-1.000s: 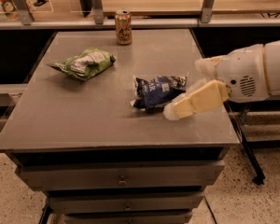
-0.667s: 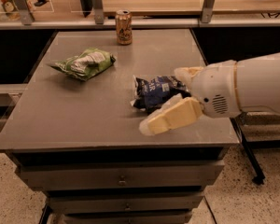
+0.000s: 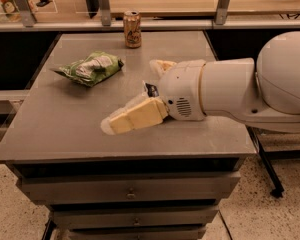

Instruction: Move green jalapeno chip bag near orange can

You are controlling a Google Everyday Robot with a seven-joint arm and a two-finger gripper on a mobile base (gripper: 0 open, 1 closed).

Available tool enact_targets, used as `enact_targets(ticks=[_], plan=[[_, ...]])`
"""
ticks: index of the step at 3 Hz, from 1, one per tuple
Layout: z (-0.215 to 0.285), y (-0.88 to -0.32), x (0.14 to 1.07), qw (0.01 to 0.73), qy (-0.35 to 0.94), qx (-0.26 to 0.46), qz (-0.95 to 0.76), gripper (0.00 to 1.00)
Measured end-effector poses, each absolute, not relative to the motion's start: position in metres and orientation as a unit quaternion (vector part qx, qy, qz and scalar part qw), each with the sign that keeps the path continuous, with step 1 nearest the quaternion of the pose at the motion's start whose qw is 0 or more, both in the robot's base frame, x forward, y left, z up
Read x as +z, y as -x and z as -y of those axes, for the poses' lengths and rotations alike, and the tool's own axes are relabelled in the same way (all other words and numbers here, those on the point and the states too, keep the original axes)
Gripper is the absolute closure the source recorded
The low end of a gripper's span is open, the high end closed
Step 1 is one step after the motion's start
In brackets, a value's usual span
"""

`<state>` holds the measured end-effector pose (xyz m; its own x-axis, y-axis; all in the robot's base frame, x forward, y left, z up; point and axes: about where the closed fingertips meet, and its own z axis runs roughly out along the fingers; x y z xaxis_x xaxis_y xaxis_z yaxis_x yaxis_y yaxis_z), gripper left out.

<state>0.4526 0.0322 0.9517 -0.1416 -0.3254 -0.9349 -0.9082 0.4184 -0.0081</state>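
The green jalapeno chip bag (image 3: 91, 67) lies flat on the grey table (image 3: 65, 129), at its left rear. The orange can (image 3: 132, 29) stands upright at the table's back edge, right of the bag and apart from it. My gripper (image 3: 133, 95) hovers over the middle of the table, to the right of and nearer than the green bag. Its cream fingers (image 3: 135, 116) are spread apart and hold nothing. The gripper touches neither the bag nor the can.
A dark blue-and-white snack bag (image 3: 151, 89) is almost wholly hidden behind my wrist. My white arm (image 3: 240, 91) reaches in from the right over the table's right side. A shelf rail with metal posts (image 3: 105, 6) runs behind the table. Drawers (image 3: 130, 191) sit below the top.
My arm has swung leftward over the table and now covers the blue-and-white bag. The gripper is closer to the green bag. The green bag and the can have not moved.
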Motion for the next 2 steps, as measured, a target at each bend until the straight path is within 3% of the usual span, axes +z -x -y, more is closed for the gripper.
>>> enact_targets(ticks=[2], plan=[[-0.0408, -0.4548, 0.9517, 0.478, 0.457, 0.297, -0.689, 0.0]])
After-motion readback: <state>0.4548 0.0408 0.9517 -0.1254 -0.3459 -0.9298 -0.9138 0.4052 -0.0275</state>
